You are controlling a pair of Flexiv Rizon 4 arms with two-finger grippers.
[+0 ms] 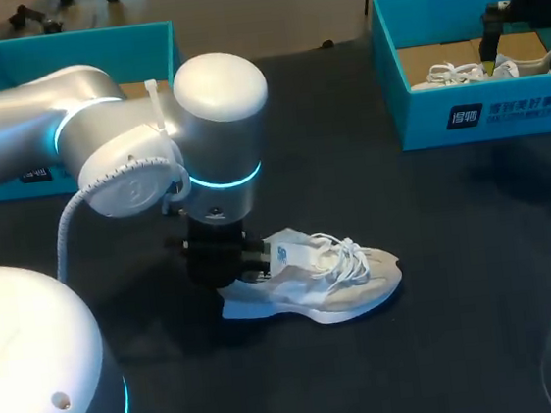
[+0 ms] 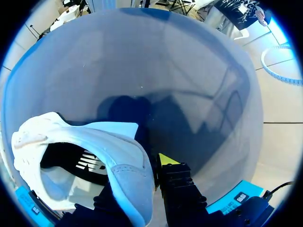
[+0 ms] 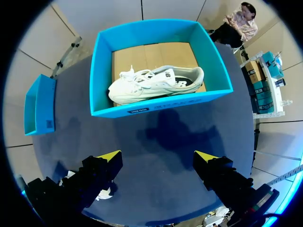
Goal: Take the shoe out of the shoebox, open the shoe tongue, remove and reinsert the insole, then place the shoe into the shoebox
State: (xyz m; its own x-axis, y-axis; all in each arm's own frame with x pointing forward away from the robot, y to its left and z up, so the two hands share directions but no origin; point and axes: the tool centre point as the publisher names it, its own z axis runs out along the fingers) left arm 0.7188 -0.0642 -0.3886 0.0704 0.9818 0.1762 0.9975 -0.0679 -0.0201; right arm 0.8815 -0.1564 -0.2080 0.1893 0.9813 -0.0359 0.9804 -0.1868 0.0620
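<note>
The white lace-up sneaker [image 1: 313, 281] lies on its sole on the dark table [image 1: 438, 249], lower centre of the head view. The left gripper [image 1: 228, 259] stands at its heel, fingers pinching the heel wall. The right gripper [image 3: 158, 158] hangs spread wide, holding nothing, above the table just in front of the turquoise cardboard shoebox [image 3: 161, 108] at upper right, which contains a second white sneaker [image 3: 156, 82].

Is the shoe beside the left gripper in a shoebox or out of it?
Out. The shoe rests on its sole on the dark table, with no box wall around it.
</note>
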